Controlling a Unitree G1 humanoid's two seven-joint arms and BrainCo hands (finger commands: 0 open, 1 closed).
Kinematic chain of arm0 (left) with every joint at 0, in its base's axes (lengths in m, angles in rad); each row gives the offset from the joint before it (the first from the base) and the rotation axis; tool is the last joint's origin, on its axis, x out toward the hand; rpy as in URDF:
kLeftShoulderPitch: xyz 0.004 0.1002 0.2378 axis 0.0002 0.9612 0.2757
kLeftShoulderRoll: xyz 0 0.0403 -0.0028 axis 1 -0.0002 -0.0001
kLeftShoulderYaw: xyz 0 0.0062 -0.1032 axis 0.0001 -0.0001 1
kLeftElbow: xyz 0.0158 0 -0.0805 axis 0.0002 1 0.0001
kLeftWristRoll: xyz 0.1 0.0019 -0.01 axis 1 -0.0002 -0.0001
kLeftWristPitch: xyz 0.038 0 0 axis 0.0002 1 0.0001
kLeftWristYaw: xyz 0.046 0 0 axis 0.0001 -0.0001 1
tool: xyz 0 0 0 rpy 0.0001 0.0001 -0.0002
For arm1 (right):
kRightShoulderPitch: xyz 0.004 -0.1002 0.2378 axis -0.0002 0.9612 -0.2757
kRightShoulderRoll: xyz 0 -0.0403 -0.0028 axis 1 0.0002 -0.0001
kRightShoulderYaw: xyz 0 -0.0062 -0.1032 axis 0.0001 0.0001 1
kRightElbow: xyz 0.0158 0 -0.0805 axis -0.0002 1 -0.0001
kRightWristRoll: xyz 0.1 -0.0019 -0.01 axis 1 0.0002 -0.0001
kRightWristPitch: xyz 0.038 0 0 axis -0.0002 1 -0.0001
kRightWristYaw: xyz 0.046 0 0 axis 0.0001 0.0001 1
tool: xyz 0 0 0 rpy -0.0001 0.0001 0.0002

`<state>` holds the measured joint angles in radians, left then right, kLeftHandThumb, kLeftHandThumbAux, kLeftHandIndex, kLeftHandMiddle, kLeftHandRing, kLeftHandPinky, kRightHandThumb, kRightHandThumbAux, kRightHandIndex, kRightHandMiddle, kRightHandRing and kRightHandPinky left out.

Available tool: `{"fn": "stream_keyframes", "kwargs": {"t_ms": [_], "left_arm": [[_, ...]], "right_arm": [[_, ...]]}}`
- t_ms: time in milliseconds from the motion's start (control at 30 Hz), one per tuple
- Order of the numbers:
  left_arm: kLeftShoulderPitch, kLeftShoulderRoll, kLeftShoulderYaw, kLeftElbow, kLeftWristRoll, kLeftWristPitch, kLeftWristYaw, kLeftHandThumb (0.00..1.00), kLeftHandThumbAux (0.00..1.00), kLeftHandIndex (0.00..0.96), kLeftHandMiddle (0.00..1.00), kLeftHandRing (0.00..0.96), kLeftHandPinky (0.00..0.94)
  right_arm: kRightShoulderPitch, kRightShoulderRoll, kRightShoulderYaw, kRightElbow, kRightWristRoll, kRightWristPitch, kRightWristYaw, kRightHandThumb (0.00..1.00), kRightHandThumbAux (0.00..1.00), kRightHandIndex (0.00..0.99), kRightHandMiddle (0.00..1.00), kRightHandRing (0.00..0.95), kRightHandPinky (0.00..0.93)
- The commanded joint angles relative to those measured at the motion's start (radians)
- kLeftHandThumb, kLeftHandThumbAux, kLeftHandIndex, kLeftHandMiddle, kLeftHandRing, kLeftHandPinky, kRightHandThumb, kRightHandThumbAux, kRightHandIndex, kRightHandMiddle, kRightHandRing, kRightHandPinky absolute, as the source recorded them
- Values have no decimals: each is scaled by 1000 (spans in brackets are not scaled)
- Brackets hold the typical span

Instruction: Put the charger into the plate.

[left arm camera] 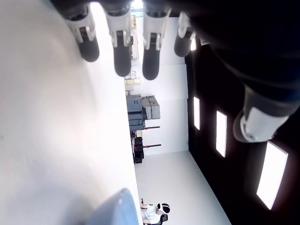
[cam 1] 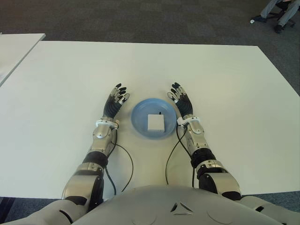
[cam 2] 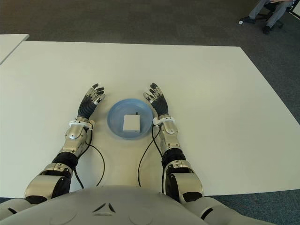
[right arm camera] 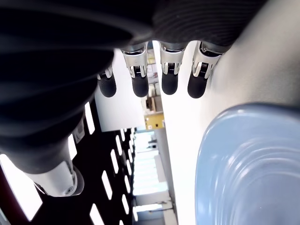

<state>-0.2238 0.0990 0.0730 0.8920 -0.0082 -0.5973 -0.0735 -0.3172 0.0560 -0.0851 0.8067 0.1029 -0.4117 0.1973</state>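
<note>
A white square charger [cam 1: 155, 122] lies flat inside the blue plate [cam 1: 140, 112] on the white table, just in front of my chest. My left hand [cam 1: 115, 100] shows to the left of the plate, fingers stretched out and holding nothing. My right hand [cam 1: 179, 97] shows to the plate's right, also spread and holding nothing. Both hands are apart from the charger. In the right wrist view the plate's rim [right arm camera: 243, 154] fills the corner below the straight fingers [right arm camera: 167, 77]. The left wrist view shows straight fingers [left arm camera: 121, 54] and a sliver of the plate [left arm camera: 119, 208].
The white table [cam 1: 225, 84] spreads wide on all sides of the plate. A second white table edge [cam 1: 14, 47] stands at the far left. A seated person's legs [cam 1: 281, 11] show on the dark carpet at the far right.
</note>
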Motion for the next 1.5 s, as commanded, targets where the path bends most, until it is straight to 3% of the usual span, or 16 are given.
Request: {"fn": "stream_keyframes", "kwargs": {"t_ms": [33,500,933,1167,1500], "left_arm": [[43,4,4,68,3,29,-5,0,500,89,194,170,138],[42,5,11,79,-13,27,-19,0,503,82,194,164,115],[45,9,14,72,-13,38,-14,0,517,71,179,154,121],[46,9,26,64,-6,56,17,0,516,55,126,97,52],[46,2,34,53,-3,80,56,0,537,32,84,66,52]], "right_arm": [[14,-5,-17,36,29,48,28,0,686,45,82,36,32],[9,-66,-38,53,34,39,95,0,708,58,95,46,23],[14,-79,-41,69,29,15,102,0,693,48,87,41,26],[19,-69,-39,98,12,-23,68,0,660,53,93,45,21],[14,-58,-26,123,-26,-39,-29,0,637,22,49,7,0]]}}
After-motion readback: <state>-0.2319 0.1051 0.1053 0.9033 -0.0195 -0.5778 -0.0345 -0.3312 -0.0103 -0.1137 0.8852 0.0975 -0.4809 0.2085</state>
